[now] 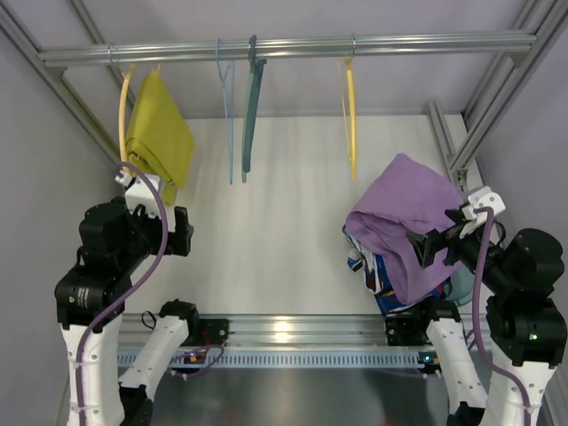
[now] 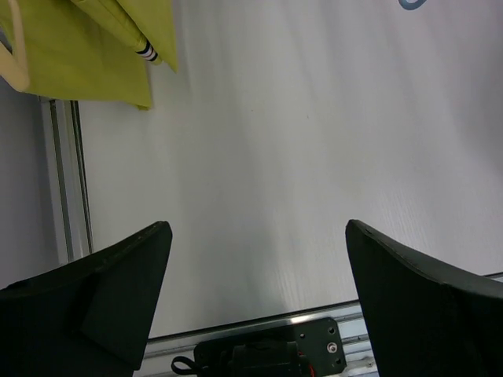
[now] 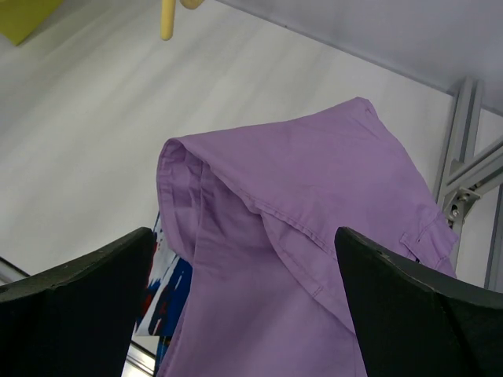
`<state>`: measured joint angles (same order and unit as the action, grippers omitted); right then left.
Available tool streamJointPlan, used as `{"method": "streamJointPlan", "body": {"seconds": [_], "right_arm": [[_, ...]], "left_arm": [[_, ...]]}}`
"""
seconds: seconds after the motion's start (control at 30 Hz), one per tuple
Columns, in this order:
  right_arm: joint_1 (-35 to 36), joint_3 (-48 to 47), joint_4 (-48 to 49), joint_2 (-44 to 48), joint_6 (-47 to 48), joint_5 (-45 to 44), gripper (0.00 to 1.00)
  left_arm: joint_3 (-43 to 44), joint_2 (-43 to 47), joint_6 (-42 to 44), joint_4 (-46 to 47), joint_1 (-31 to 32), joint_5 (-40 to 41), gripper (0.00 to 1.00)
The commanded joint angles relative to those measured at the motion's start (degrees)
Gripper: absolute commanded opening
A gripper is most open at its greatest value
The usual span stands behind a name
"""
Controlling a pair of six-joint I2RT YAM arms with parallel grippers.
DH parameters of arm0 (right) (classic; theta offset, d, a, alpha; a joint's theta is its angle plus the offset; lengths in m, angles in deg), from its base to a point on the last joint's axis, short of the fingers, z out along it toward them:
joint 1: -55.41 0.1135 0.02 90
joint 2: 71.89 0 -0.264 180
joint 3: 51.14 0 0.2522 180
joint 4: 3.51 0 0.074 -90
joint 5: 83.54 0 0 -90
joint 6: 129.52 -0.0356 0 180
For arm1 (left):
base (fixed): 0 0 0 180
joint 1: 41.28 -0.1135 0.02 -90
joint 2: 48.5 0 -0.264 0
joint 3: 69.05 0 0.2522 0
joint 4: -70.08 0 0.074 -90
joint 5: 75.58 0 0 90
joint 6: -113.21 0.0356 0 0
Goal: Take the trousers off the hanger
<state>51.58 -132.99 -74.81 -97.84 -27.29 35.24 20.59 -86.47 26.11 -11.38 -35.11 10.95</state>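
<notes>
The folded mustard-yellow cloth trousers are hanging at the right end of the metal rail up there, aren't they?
No. The mustard-yellow cloth trousers hang at the left end of the metal rail, on a thin yellow plastic hanger, as the top external view shows. The right end holds only a bare yellow hanger.

From above the near edge we look down on the whole table [image 1: 293,222] and its far rail [image 1: 284,49]. Our left wrist view looks past its own fingers [image 2: 102,298] at the table, sharing the trousers [image 2: 86,55] at its top left with the top view. Our right wrist view sits close over the purple garment [image 3: 314,236], also seen from above
</notes>
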Motion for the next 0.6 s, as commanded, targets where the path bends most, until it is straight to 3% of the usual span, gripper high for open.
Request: {"method": "streamJointPlan", "body": {"seconds": [0.0,0.3,0.43,0.57], "right_arm": [[-1.0,-0.11,1.29,-0.85,-0.45,1.02,0.99],[-1.0,-0.81,2.08,-2.78,-0.72,1.46,0.99],[-1.0,-1.51,2.08,-4.01,-0.72,1.9,1.0],[-1.0,-2.04,2.17,-4.89,-0.63,2.07,0.99]], "left_arm": [[5.31,-3.32,-1.84,0.64,0.24,-0.04,0.99],[23.77,-17.28,-7.82,0.9,-0.99,-10.94,0.99],[35.53,-23.62,-9.48,1.43,-1.52,-10.78,0.99],[41.09,-27.93,-11.86,2.57,-2.04,-9.9,0.97]]}}
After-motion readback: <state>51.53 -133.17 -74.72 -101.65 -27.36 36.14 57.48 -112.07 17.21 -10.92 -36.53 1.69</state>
